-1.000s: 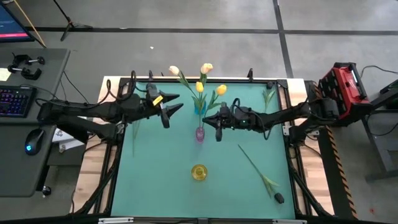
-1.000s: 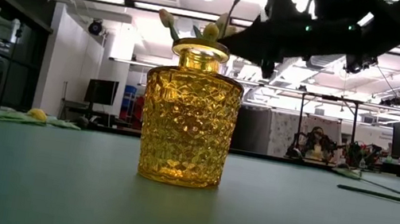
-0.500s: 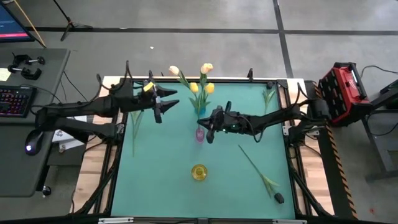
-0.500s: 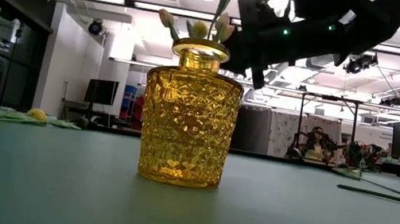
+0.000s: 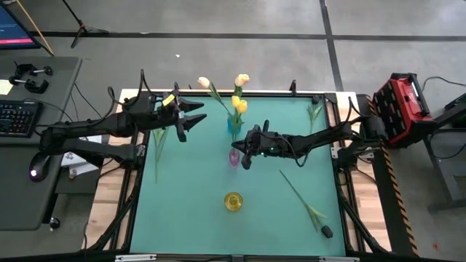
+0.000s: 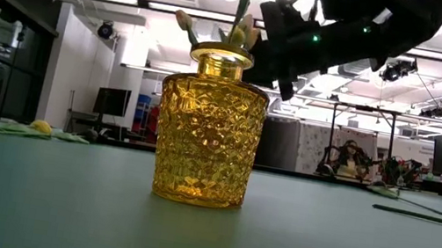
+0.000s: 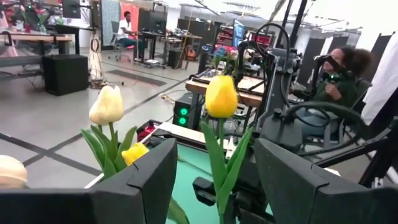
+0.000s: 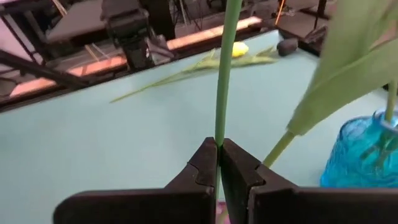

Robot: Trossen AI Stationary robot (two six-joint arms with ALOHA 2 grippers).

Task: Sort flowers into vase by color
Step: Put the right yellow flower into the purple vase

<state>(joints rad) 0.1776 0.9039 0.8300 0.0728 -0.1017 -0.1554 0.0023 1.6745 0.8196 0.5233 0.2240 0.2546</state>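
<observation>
My right gripper (image 5: 244, 154) (image 8: 219, 152) is shut on a yellow tulip (image 5: 242, 107) beside the blue vase (image 5: 234, 128) and over the small pink vase (image 5: 234, 157). The blue vase (image 8: 367, 155) holds a cream tulip (image 5: 204, 82), a peach tulip (image 5: 242, 78) and a yellow one (image 5: 234, 101). My left gripper (image 5: 193, 121) (image 7: 217, 163) hangs open left of the blue vase, touching nothing. The yellow vase (image 5: 233, 201) (image 6: 209, 127) stands near the table's front. A dark tulip (image 5: 327, 231) lies at the right, and another yellow tulip (image 8: 236, 48) lies at the left. My right gripper pinches the yellow tulip's green stem (image 8: 219, 124) low on its length between the two fingertips (image 8: 202, 163). The fingers come level from the table's right and lie across the stem. The tulip stands nearly upright, lifted, head above the fingers; its lower end is hidden by the fingers.
A leafy stem (image 5: 314, 113) lies near the far right corner, and a flower (image 5: 159, 142) lies along the table's left edge. Open green table surface (image 5: 189, 196) lies around the yellow vase. A person (image 7: 339, 68) sits beyond the table.
My right gripper has moved toward the table's left, over to the pink vase, and the held yellow tulip has swung from a slant to nearly upright, its head now beside the yellow one in the blue vase. My left gripper has drawn back toward the left and far edge.
</observation>
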